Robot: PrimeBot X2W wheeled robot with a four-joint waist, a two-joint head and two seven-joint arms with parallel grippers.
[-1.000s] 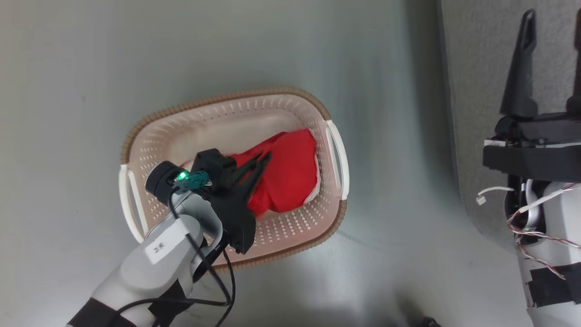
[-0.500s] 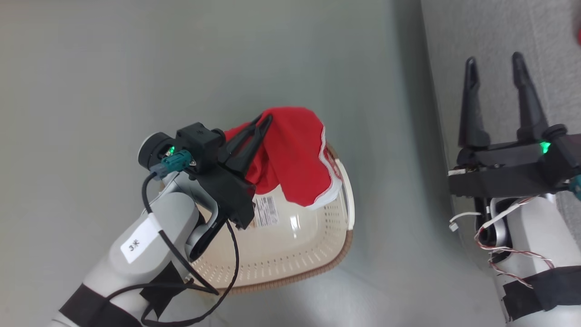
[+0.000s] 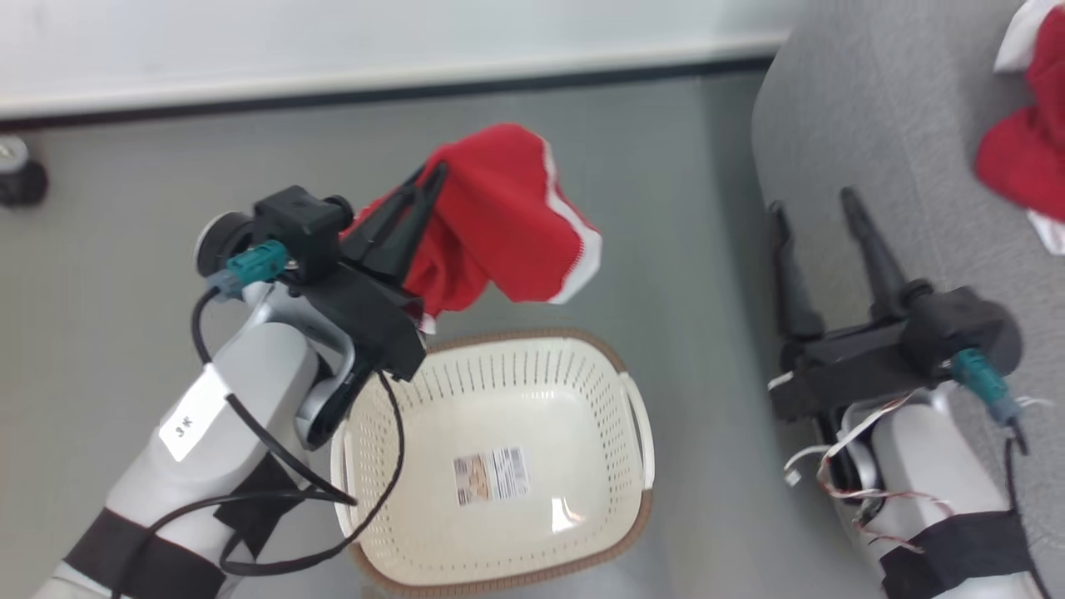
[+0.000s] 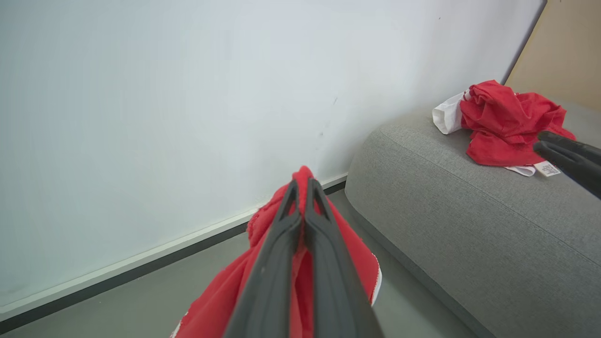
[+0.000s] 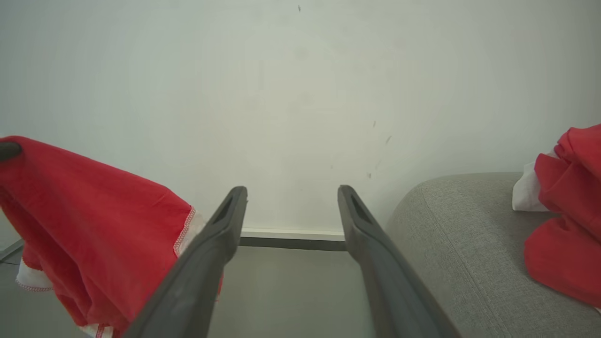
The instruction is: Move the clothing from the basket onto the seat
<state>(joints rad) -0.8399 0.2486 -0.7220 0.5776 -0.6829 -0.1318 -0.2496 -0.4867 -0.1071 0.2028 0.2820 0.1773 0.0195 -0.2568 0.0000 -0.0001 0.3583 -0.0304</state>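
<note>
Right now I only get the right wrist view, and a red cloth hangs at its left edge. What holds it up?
Observer: The left pincer, shut on that red garment.
Operator: Is there a basket somewhere?
Observer: Yes, the basket stands on the floor, apart from the seat.
Operator: Anything in it?
Observer: No clothing; just a printed sticker on its bottom.

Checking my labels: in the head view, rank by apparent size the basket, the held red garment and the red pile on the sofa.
Basket
held red garment
red pile; the pile is cropped, so unsure.
</note>
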